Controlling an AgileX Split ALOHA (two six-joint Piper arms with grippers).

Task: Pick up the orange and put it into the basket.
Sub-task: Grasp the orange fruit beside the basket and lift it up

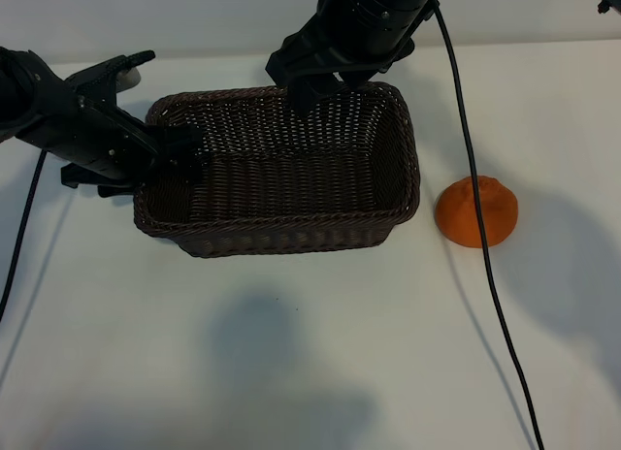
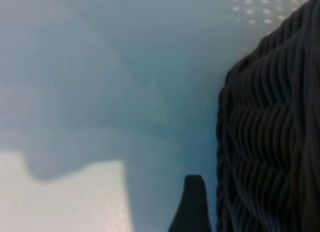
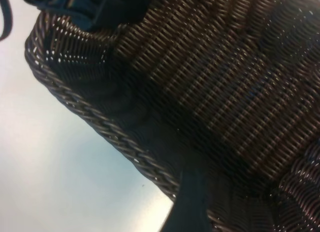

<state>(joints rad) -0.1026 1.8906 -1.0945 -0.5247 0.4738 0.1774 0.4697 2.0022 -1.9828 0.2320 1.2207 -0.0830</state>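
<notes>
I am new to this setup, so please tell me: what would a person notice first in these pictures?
The bright orange stands out, lying alone on the white table to the right of the basket. The left gripper is at the basket's left end; the right gripper hangs over its far rim.

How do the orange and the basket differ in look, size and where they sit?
The orange is bright, solid and matte; the basket is dark brown openwork wicker. The orange is small and roundish, slightly lumpy; the basket is far larger, rectangular with rounded corners. The orange lies alone to the right with no gripper near it; the basket has the left gripper at its left end and the right gripper above its far rim. Both rest on the white table.
</notes>
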